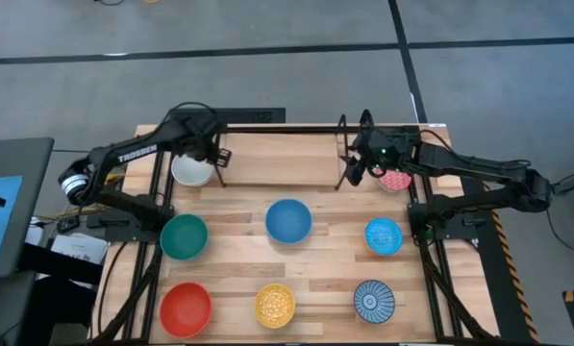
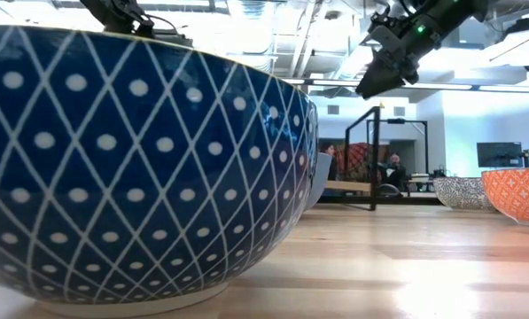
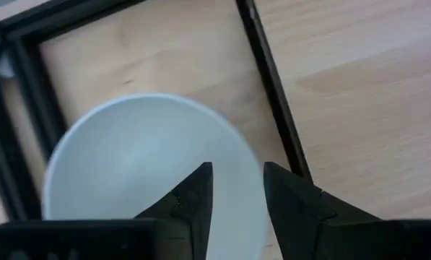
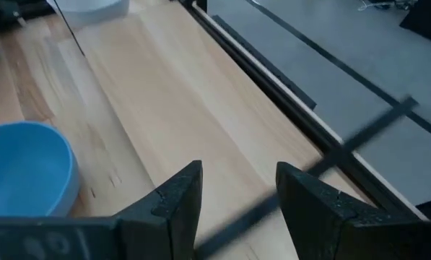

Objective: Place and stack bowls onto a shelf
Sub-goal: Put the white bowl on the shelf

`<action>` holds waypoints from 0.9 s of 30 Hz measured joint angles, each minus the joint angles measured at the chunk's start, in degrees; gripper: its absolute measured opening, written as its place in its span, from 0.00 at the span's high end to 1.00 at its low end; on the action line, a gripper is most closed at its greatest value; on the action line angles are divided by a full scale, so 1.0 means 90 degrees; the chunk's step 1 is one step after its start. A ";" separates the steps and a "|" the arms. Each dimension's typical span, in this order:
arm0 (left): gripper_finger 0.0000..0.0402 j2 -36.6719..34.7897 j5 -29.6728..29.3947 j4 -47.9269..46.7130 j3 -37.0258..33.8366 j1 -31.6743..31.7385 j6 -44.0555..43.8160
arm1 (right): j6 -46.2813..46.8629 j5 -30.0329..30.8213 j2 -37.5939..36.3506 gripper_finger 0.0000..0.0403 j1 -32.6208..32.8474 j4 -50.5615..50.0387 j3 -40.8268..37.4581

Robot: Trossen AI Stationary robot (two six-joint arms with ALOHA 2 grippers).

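- Left pincer [image 1: 206, 154] hangs over the white bowl [image 1: 192, 170] left of the shelf [image 1: 277, 159] at ten o'clock, fingers apart, holding nothing.
- Right pincer [image 1: 356, 171] is open too, by the red-pink patterned bowl [image 1: 396, 180] at two o'clock.
- Next, I think: take hold of the shelf and shift it.

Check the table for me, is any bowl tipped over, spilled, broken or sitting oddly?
Nothing stands out. The bowls in the high view sit upright and apart: the white bowl under the left gripper, the red-pink patterned bowl by the right gripper, and the six others on the table. Nothing looks spilled or broken.
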 joint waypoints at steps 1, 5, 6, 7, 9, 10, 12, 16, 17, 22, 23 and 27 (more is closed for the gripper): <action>0.73 0.0000 0.0005 -0.0040 -0.0027 0.0064 -0.0001 | 0.0007 0.0000 0.0000 0.50 0.0001 0.0007 -0.0014; 0.73 0.0095 0.0358 0.0336 -0.0115 0.0079 -0.0072 | 0.0066 0.0000 0.0000 0.50 0.0007 0.0040 -0.0016; 0.73 0.0167 0.0408 0.0467 -0.0112 0.0023 -0.0115 | 0.0069 0.0000 0.0000 0.50 0.0007 0.0064 -0.0016; 0.73 0.0256 0.0418 0.0541 -0.0114 -0.0040 -0.0168 | 0.0069 0.0002 0.0000 0.50 0.0007 0.0111 -0.0016; 0.73 0.0449 0.0479 0.0815 -0.0115 -0.0158 -0.0221 | 0.0069 0.0002 0.0000 0.50 0.0007 0.0187 -0.0016; 0.73 0.0569 0.0497 0.0965 -0.0112 -0.0208 -0.0216 | 0.0069 0.0002 0.0000 0.50 0.0007 0.0237 -0.0016; 0.73 0.0786 0.0463 0.1080 -0.0084 -0.0341 -0.0178 | 0.0069 0.0002 0.0000 0.50 0.0007 0.0283 -0.0016; 0.73 0.1048 -0.0320 0.1081 -0.0054 -0.0547 -0.0171 | 0.0041 0.0002 0.0000 0.50 0.0010 0.0279 -0.0016; 0.73 0.1053 -0.0457 0.1068 -0.0043 -0.0569 -0.0176 | 0.0031 0.0002 0.0000 0.50 0.0008 0.0275 -0.0016; 0.73 0.1036 -0.1053 0.0622 0.0111 -0.0653 -0.0004 | 0.0011 0.0005 0.0000 0.50 0.0010 0.0264 -0.0016; 0.73 0.1039 -0.1224 0.0438 0.0121 -0.0663 0.0125 | 0.0006 0.0005 0.0000 0.50 0.0009 0.0252 -0.0016; 0.73 0.1045 -0.2148 -0.0104 0.0113 -0.0666 0.0610 | -0.0078 0.0007 0.0000 0.50 0.0010 0.0206 -0.0016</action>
